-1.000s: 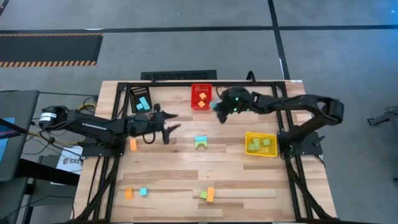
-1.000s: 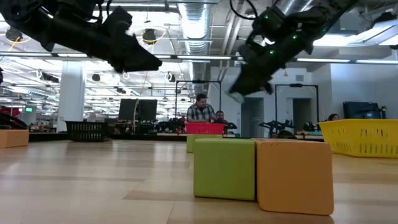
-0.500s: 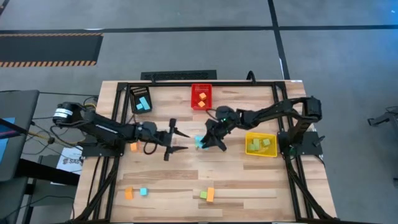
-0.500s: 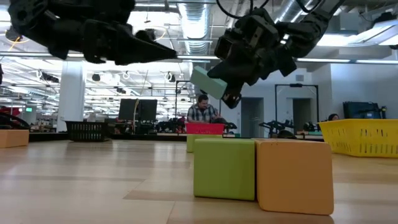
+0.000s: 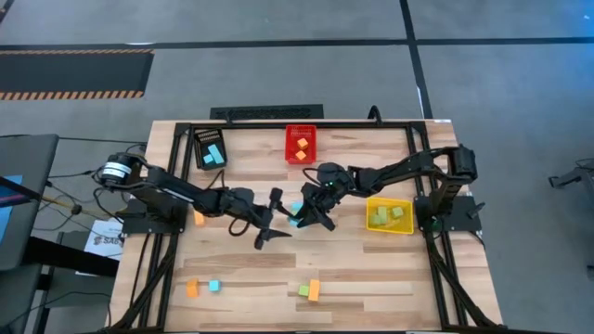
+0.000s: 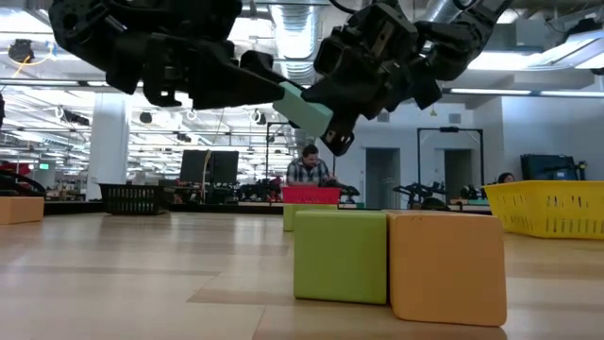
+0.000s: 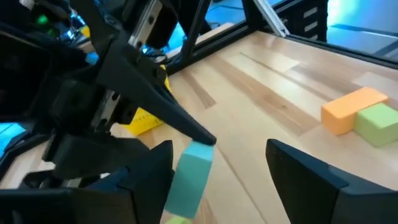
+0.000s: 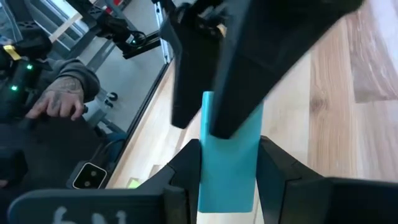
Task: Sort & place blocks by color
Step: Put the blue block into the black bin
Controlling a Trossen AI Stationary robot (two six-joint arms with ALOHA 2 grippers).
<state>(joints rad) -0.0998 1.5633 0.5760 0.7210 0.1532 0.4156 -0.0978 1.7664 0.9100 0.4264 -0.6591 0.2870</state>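
My right gripper (image 5: pixel 304 215) is shut on a light blue block (image 8: pixel 229 158) and holds it above the table's middle. The block also shows in the low view (image 6: pixel 308 111) and in the left wrist view (image 7: pixel 191 177). My left gripper (image 5: pixel 270 221) stands open right at the block's free end, one finger on either side of it (image 7: pixel 217 177). A green block (image 6: pixel 288 215) rests on the table below them. More blocks lie near the front edge: an orange one (image 5: pixel 192 289), a blue one (image 5: pixel 213 286), a green one (image 5: pixel 303 291) and an orange one (image 5: pixel 314 289). My right gripper pinches the blue block's two long sides (image 8: pixel 227 180) between its two fingers, which lie along the block. The block sticks out past the fingertips toward my left gripper, tilted a little downward and lifted clear of the table. Whether my left gripper touches its far end (image 7: pixel 198 152), I cannot tell.
A black bin (image 5: pixel 209 148) with blue blocks, a red bin (image 5: pixel 300 144) with orange blocks and a yellow bin (image 5: pixel 389 215) with green blocks stand along the far and right parts of the table. An orange block (image 5: pixel 198 218) lies by my left arm. A person's hand (image 8: pixel 59 106) shows beyond the table.
My right gripper has carried the blue block from beside the red bin toward the table's middle, tipping more level. My left gripper has moved toward the table's right and near side to meet it, has rolled, and has opened wider.
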